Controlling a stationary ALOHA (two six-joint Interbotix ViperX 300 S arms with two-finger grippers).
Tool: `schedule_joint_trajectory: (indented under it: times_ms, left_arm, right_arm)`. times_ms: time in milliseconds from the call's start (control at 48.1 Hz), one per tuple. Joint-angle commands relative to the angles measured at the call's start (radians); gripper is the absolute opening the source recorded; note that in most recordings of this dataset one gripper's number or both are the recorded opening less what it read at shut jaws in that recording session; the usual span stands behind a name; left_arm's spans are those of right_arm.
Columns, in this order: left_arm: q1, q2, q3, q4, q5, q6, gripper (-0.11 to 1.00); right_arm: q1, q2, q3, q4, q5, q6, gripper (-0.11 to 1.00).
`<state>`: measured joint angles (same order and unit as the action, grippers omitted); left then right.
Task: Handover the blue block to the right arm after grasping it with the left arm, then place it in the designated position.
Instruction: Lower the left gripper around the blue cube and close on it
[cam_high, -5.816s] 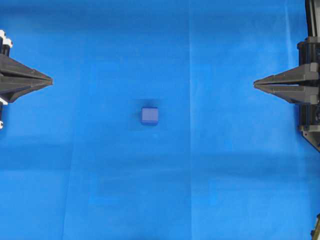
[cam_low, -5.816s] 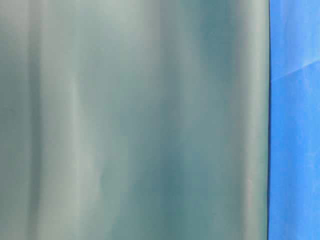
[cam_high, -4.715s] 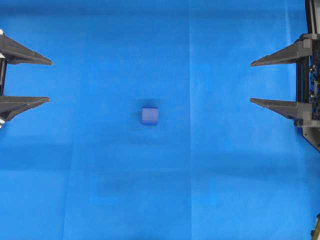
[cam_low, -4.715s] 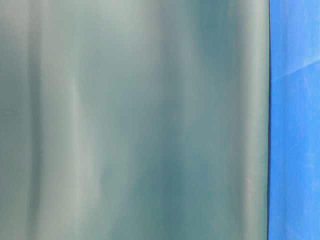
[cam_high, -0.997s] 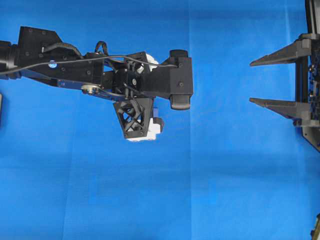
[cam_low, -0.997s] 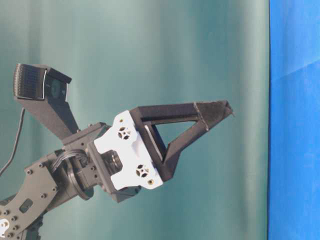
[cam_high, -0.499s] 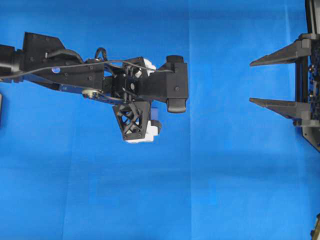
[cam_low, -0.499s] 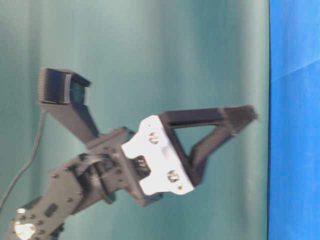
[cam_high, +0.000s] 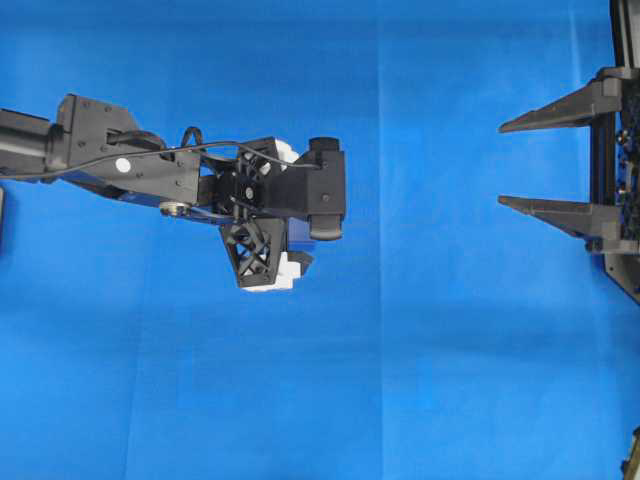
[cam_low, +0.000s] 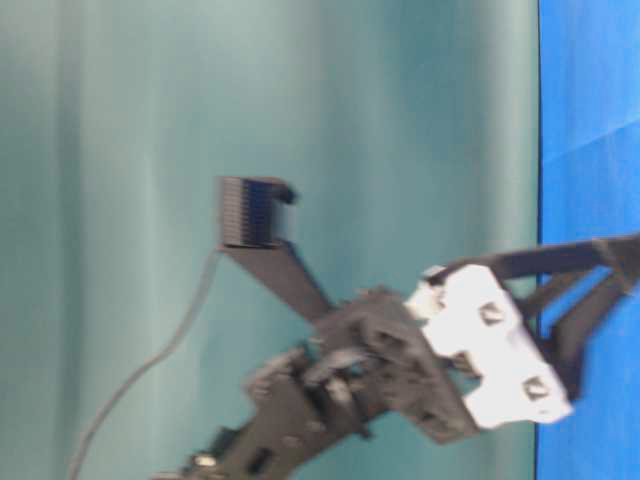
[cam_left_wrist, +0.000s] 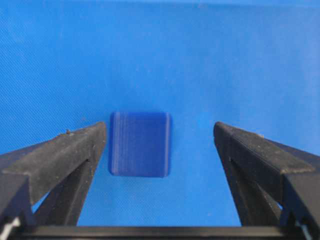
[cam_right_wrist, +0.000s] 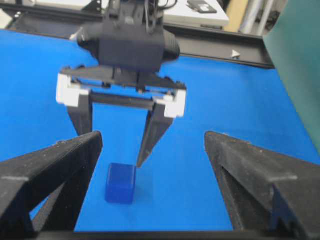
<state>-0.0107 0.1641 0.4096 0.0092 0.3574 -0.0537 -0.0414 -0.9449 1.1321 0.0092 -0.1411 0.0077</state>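
The blue block (cam_left_wrist: 140, 145) lies on the blue cloth between the fingers of my left gripper (cam_left_wrist: 160, 129), which is open. It sits close to one finger (cam_left_wrist: 75, 150), and a wider gap separates it from the other. From the right wrist view the block (cam_right_wrist: 120, 183) rests on the cloth, and one left finger (cam_right_wrist: 150, 132) ends just behind its upper corner. Overhead, the left arm (cam_high: 150, 175) covers part of the block. My right gripper (cam_high: 503, 164) stands open and empty at the right edge, well away from it.
Blue cloth (cam_high: 450, 350) covers the whole table. A green backdrop (cam_low: 150, 100) fills the table-level view, where the left gripper's white bracket (cam_low: 495, 350) shows blurred. A black frame rail (cam_right_wrist: 215, 47) runs along the far table edge.
The left arm has dropped toward the cloth and reached inward, bringing its open fingers down around the block. The right arm has stayed still.
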Motion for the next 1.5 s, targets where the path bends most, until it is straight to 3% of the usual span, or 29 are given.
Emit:
schedule_joint_trajectory:
  times_ms: [0,478,810,935,1059,1475]
  left_arm:
    - [0.003,0.003,0.003,0.003,-0.038,-0.002,0.92]
    - [0.006,0.095,0.054,0.002,-0.166,-0.009,0.92]
    - [0.006,0.095,0.052,0.003,-0.169,-0.009,0.9]
    - [0.006,0.097,0.046,0.002,-0.164,-0.006,0.78]
    - [0.008,0.095,0.051,0.003,-0.144,0.006,0.45]
    - [0.008,0.092,0.044,0.003,-0.12,0.002,0.46]
  right_arm:
    - [0.0,0.008,-0.023,-0.002,-0.006,-0.002,0.96]
    - [-0.002,0.023,-0.021,-0.002,-0.008,-0.002,0.96]
    - [-0.002,0.023,-0.021,-0.003,-0.008,-0.002,0.96]
    - [-0.002,0.025,-0.021,-0.002,-0.006,-0.002,0.96]
    - [-0.002,0.025,-0.021,-0.002,-0.006,-0.002,0.96]
    - [0.0,0.025,-0.021,-0.002,-0.008,-0.002,0.96]
